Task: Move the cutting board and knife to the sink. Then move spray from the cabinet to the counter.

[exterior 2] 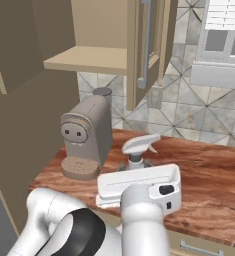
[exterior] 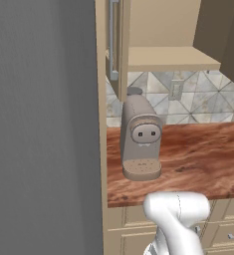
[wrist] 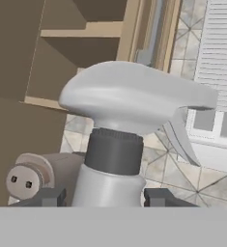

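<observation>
My arm rises from the base with its elbow bent, forearm reaching forward and level over the counter edge. Wrist and hand sit low, the broad white hand body turned flat toward the right base camera. My gripper (wrist: 104,198) points forward. Finger tips (wrist: 51,197) stand on either side of the spray bottle (wrist: 110,185), closed against its body just below the dark collar.

The spray's (exterior 2: 137,148) body is hidden behind the hand; the coffee machine (wrist: 33,176) beside it is in full view
</observation>
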You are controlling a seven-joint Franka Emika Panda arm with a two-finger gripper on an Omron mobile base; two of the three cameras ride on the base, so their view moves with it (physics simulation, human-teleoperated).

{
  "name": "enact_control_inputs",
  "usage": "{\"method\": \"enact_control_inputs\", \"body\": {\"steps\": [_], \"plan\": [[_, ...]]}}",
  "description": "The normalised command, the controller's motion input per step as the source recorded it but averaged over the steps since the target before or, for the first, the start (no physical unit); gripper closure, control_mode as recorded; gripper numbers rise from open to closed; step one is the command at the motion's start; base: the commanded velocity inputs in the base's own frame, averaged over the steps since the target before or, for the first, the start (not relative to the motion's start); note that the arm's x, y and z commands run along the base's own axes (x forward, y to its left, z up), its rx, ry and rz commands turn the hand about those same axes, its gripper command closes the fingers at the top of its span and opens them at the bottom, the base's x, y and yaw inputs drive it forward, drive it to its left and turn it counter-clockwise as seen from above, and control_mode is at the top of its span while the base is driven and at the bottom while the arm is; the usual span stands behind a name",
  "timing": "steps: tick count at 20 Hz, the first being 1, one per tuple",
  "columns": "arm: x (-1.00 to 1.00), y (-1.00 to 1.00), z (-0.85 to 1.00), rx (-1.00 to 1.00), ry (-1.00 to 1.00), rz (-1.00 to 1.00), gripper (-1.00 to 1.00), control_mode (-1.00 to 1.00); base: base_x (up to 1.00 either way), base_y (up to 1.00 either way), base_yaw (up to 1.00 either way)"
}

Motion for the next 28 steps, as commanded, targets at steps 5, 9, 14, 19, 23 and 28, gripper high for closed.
{"method": "enact_control_inputs", "body": {"steps": [5,9,14,19,23,28], "plan": [[0.28,0.0,-0.44,0.02,-0.25,0.0,1.0,-1.0,0.0,0.0,0.0],[0.39,0.0,-0.41,0.05,-0.24,0.0,1.0,-1.0,0.0,0.0,0.0],[0.63,0.0,-0.03,0.0,0.0,0.0,1.0,-1.0,0.0,0.0,0.0],[0.62,0.0,0.0,0.0,0.1,0.0,1.0,-1.0,0.0,0.0,0.0],[0.53,-0.02,-0.07,0.0,0.02,0.0,1.0,-1.0,0.0,0.0,0.0],[0.44,-0.12,-0.23,0.02,0.0,0.0,1.0,-1.0,0.0,0.0,0.0]]}}
